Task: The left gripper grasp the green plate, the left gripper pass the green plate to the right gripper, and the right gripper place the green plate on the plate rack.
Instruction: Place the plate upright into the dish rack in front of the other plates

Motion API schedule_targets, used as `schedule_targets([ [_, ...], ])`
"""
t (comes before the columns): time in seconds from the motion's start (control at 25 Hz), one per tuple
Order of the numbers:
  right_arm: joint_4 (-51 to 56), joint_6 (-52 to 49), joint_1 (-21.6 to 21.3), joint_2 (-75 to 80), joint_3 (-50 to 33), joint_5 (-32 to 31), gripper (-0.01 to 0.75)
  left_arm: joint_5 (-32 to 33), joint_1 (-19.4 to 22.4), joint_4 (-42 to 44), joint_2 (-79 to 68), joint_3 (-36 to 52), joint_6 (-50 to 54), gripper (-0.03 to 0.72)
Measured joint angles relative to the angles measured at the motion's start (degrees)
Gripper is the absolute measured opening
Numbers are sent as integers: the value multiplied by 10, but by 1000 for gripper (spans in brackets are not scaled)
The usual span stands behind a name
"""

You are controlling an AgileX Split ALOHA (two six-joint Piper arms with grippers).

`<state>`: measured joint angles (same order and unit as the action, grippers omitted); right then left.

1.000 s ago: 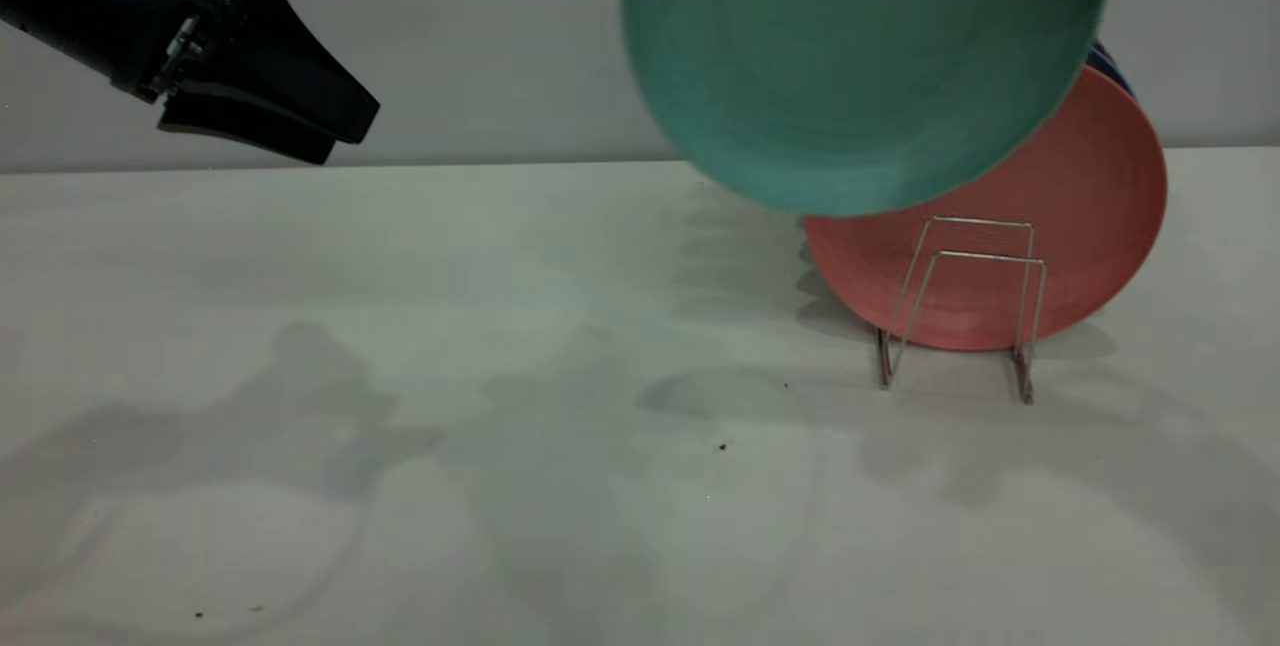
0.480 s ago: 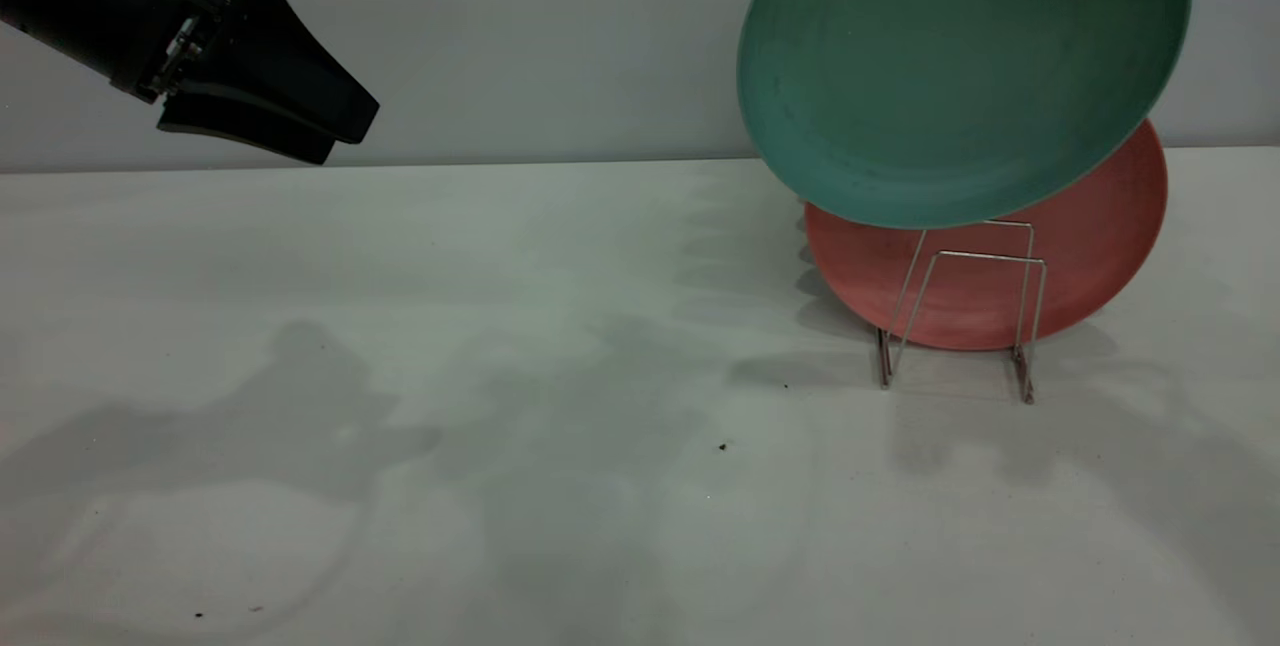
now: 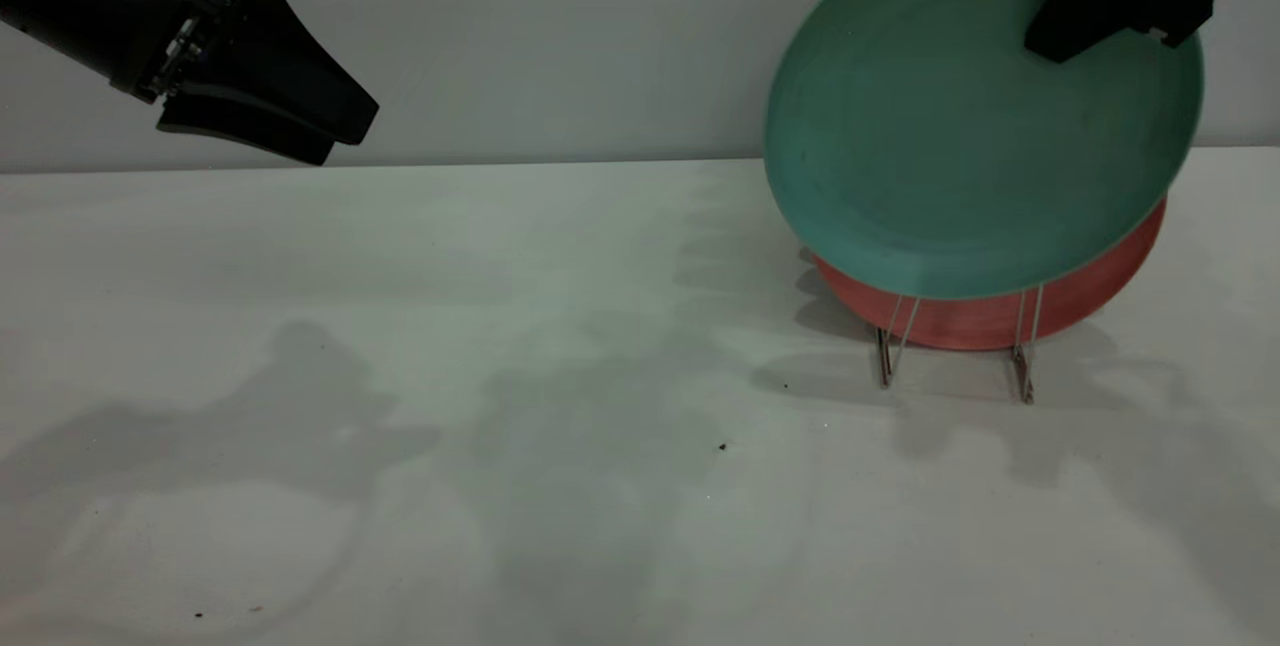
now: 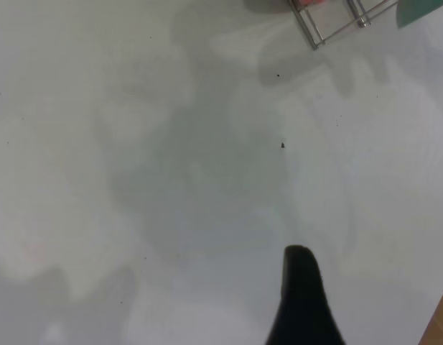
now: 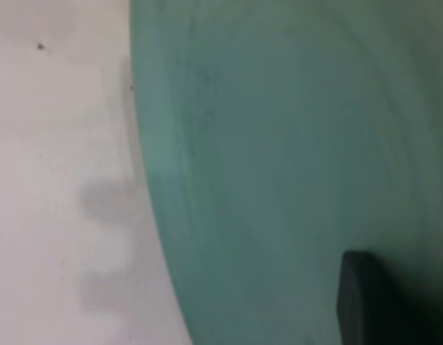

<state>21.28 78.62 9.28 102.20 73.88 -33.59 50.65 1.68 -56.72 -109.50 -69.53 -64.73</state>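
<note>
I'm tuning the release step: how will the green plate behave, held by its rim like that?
Probably stiff: the green plate keeps its round shape while the right gripper pinches only its upper edge. Hanging tilted from one point, it may swing or slip. Once released it could roll or tip unless it sits between the plate rack wires.

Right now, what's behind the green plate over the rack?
A salmon-pink plate stands in the plate rack behind the green plate, only its lower edge showing. The rack's upper loops and all but a thin rim of the plates further back are covered. The right claw holds the green plate's upper rim.
</note>
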Motion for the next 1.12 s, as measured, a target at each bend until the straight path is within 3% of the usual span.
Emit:
schedule_targets([
  [1.12, -8, -7, 0, -23, 0, 46, 126, -7, 0, 1, 0, 0, 0, 543],
])
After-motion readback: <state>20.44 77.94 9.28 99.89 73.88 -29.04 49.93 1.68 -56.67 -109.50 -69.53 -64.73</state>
